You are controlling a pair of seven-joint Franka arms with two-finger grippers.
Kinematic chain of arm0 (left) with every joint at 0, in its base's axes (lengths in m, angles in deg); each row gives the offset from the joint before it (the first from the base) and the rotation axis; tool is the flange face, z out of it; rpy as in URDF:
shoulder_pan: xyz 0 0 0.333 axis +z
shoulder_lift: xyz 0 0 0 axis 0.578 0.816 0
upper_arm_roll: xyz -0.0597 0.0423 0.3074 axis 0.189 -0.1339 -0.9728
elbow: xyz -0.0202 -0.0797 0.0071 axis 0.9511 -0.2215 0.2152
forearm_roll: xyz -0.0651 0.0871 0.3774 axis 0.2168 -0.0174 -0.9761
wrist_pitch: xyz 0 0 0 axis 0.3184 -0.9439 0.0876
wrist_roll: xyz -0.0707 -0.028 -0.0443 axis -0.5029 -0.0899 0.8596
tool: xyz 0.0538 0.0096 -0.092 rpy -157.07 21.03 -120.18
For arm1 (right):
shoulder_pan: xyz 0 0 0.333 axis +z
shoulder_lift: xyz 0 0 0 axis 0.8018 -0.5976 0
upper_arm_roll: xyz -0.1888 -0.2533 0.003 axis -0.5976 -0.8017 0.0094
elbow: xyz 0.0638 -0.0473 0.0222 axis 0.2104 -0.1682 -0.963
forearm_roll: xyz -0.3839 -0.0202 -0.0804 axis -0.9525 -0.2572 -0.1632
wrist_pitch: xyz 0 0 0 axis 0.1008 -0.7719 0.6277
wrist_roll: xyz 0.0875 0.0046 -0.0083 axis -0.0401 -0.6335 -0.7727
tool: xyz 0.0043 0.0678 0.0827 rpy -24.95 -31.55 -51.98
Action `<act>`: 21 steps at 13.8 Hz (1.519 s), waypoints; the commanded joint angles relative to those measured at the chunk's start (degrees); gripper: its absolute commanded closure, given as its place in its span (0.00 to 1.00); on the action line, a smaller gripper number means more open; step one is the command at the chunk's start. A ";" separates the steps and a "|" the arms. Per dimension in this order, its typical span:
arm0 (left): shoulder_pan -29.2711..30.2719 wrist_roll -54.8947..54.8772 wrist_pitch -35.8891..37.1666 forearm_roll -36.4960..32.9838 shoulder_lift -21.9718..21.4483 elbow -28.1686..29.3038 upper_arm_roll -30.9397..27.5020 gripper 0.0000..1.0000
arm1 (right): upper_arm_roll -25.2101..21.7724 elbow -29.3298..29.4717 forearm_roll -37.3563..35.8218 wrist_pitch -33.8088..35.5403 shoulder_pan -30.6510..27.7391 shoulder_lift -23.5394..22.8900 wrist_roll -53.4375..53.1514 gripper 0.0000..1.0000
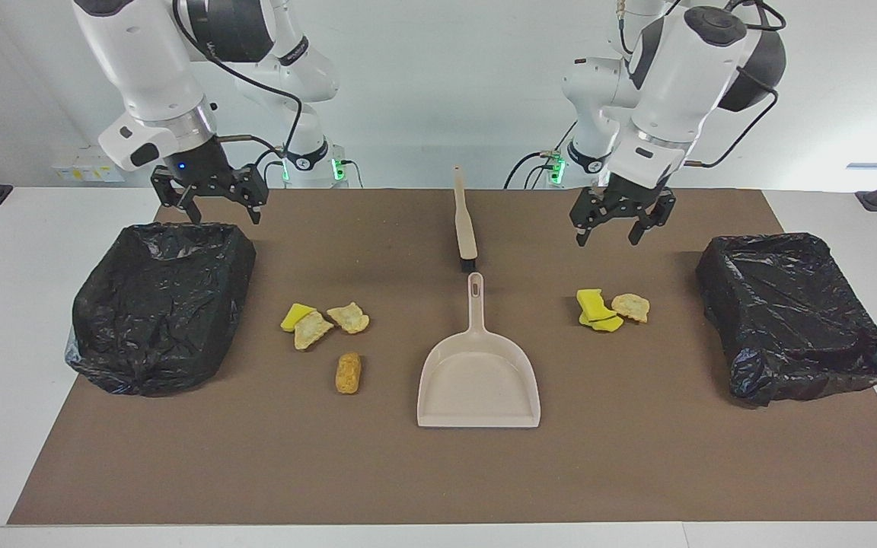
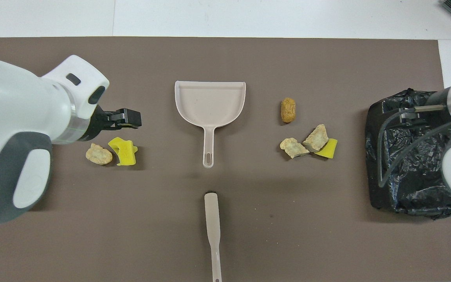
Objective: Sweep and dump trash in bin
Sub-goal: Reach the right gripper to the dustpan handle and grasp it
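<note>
Bins come first: two black-bagged bins sit on the brown mat [image 1: 636, 472], one [image 1: 161, 304] at the right arm's end of the table and one [image 1: 792, 323] at the left arm's end. Nothing shows inside either bag. The beige dustpan [image 1: 479, 380] lies mid-table with a bare pan, its handle pointing toward the robots.

Trash lies in two clusters on the mat. Between the dustpan and the right arm's bin are a yellow chunk [image 1: 296, 315], two tan crusty bits [image 1: 330, 323] and, a little farther from the robots, a golden-brown piece [image 1: 348, 372]. Toward the left arm's end, a yellow chunk [image 1: 597, 309] touches a tan bit [image 1: 630, 306].

Open mat stretches along the edge farthest from the robots and between each cluster and its bin.

The brush [image 1: 465, 224] lies nearer the robots than the dustpan, in line with its handle, bristle end just short of it.

The left gripper [image 1: 611, 223] hangs with fingers spread and holding nothing, over bare mat near the smaller cluster. The right gripper [image 1: 212, 202], also spread and holding nothing, hangs over the dustpan-side rim of its bin.
</note>
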 commanded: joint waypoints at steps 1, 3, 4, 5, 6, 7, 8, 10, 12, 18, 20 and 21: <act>-4.43 2.97 0.35 -0.15 -7.13 9.00 -0.81 0.00 | 0.08 -0.42 1.55 -4.12 2.75 -2.41 -3.89 0.00; -7.34 6.40 0.36 0.02 -10.56 13.48 -0.81 0.00 | 0.08 -0.42 1.64 -6.75 5.65 -4.34 -6.70 0.00; -8.91 7.19 0.36 0.11 -12.40 16.12 -0.81 0.00 | 0.16 -0.24 1.64 -8.42 7.23 -5.66 -9.24 0.00; -10.58 8.24 0.18 0.20 -13.64 18.49 -0.81 0.00 | 0.17 0.11 1.81 -9.31 8.64 -7.15 -10.13 0.00; -12.17 9.47 0.09 0.37 -14.69 20.17 -0.81 0.00 | 0.17 0.37 3.73 -9.75 9.70 -8.99 -10.66 0.00; -13.49 10.01 0.01 0.64 -16.18 21.66 -0.81 0.00 | 0.17 0.81 4.09 -10.36 11.36 -10.93 -11.28 0.00; -14.89 10.19 -0.26 2.47 -17.50 23.42 -0.81 0.00 | 0.17 1.94 4.01 -11.07 14.16 -12.86 -11.81 0.00; -18.22 12.55 -1.74 4.41 -17.00 25.54 -0.81 0.00 | 0.25 2.48 4.27 -13.17 15.94 -15.41 -14.61 0.00; -22.62 16.93 -7.09 4.51 -17.16 29.74 -0.81 0.00 | 0.25 2.40 4.71 -16.68 19.27 -17.35 -15.85 0.00; -33.88 26.87 -19.85 4.59 -12.86 38.11 -0.81 0.00 | 0.25 3.53 4.72 -24.86 26.04 -23.59 -22.53 0.00; -36.17 28.64 -21.86 4.59 -9.89 38.11 -0.81 0.00 | 0.08 5.29 4.27 -25.84 27.54 -25.88 -23.33 0.00; -37.05 29.43 -23.45 4.59 -7.96 38.11 -0.81 0.00 | -0.01 6.17 4.19 -25.93 28.24 -27.10 -23.59 0.00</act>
